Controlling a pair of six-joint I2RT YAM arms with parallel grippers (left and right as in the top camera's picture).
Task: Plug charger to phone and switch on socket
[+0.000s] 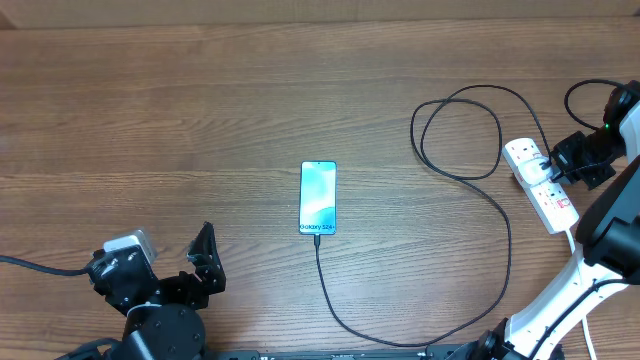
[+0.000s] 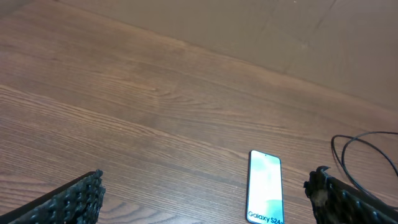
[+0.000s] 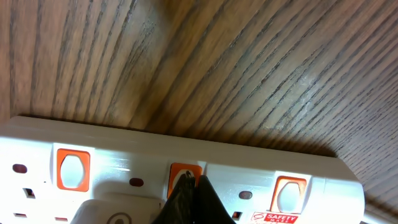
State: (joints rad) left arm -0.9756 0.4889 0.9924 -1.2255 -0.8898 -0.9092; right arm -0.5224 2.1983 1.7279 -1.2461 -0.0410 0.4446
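The phone (image 1: pixel 318 197) lies flat mid-table with a lit blue-white screen; it also shows in the left wrist view (image 2: pixel 265 186). The black charger cable (image 1: pixel 470 210) runs from the phone's near end, loops right and up to the white socket strip (image 1: pixel 540 185). My right gripper (image 1: pixel 558 165) is shut, fingertips together, pressing on the middle orange-red rocker switch (image 3: pixel 185 176) of the strip (image 3: pixel 124 146). A white plug (image 3: pixel 109 211) sits in the strip beside it. My left gripper (image 1: pixel 190 265) is open and empty at the table's front left, the phone ahead between its fingers (image 2: pixel 205 199).
The strip's thick white cord (image 1: pixel 575 250) runs toward the front right by the right arm's base. Two other orange switches (image 3: pixel 73 169) (image 3: pixel 287 193) flank the pressed one. A dark wire (image 1: pixel 40 268) trails off left from the left arm.
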